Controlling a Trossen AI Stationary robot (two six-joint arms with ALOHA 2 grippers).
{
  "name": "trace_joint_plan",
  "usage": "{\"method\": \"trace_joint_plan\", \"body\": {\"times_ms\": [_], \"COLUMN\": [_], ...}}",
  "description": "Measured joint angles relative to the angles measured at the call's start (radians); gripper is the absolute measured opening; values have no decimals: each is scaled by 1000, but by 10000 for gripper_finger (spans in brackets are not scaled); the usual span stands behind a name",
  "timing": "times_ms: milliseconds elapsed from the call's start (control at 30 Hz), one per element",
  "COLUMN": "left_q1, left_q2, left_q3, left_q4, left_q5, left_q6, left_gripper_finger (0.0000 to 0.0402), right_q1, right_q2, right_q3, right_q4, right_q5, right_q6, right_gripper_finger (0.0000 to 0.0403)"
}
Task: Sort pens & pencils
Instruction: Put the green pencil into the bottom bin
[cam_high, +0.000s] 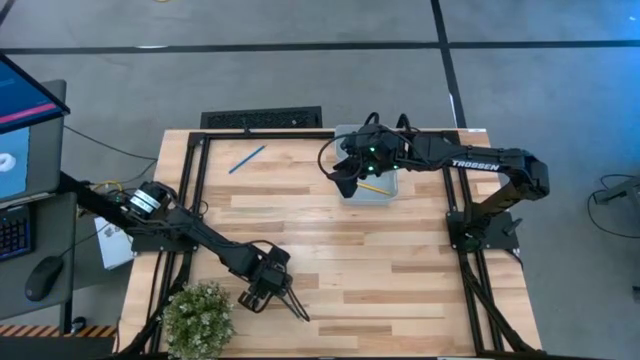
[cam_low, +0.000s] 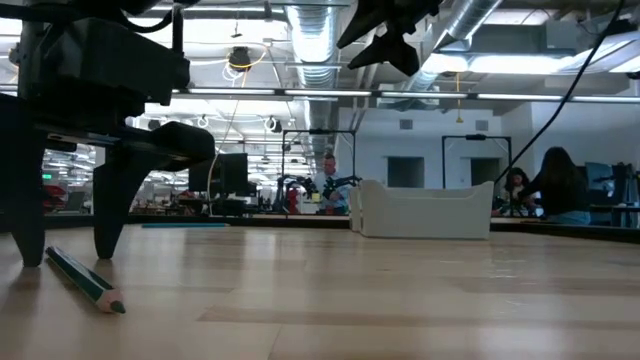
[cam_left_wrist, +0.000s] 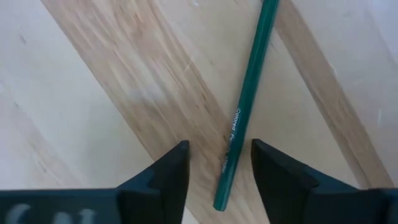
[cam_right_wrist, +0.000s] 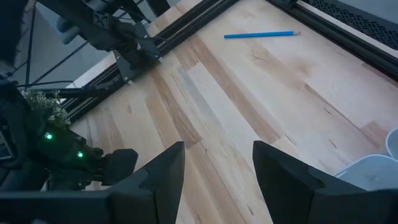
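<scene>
Sorting is judged partly done, with at least two sticks still loose on the table (cam_high: 330, 230). Taking the white bin (cam_high: 385, 187) at the far edge as landmark and working left to right: the left gripper (cam_high: 268, 283) sits well away from the bin, down at the near edge beside a small potted plant (cam_high: 197, 315). Its jaws are spread and empty, straddling the end of a dark green pencil (cam_left_wrist: 244, 112) that lies flat on the wood, untouched; the print on its barrel appears to read "Colored Pencil", so it is no pen. Next, a light blue pencil (cam_high: 246, 158) lies loose to the left of the bin, near the far edge, also unsorted. The bin itself holds one yellow pencil (cam_high: 372, 186), seen just under the right arm; whatever else lies inside is hidden by that arm. The right gripper (cam_high: 347, 178) hangs over the bin's left rim with jaws spread, holding nothing. A second container stands right behind the bin, and no black pens can be made out in any view.
</scene>
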Motion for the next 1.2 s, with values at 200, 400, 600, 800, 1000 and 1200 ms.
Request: {"method": "trace_joint_plan", "body": {"times_ms": [200,400,600,800,1000,1200], "left_q1": [-4,-5,-5,-4,-4,-4], "left_q2": [9,9,9,9,9,9], "left_q3": [1,1,0,0,0,0], "left_q4": [14,13,10,10,11,14], "left_q5": [-9,-14,-15,-3,-2,-1], "left_q6": [5,25,26,25,28,30], "left_gripper_finger": [112,101,100,100,78,18], "right_q1": [0,0,0,0,0,0], "right_q2": [0,0,0,0,0,0], "right_q3": [0,0,0,0,0,0], "right_q4": [0,0,0,0,0,0], "right_q5": [0,-1,0,0,0,0], "right_q6": [0,-6,-7,-7,-7,-8], "right_gripper_finger": [210,210,210,210,210,210]}}
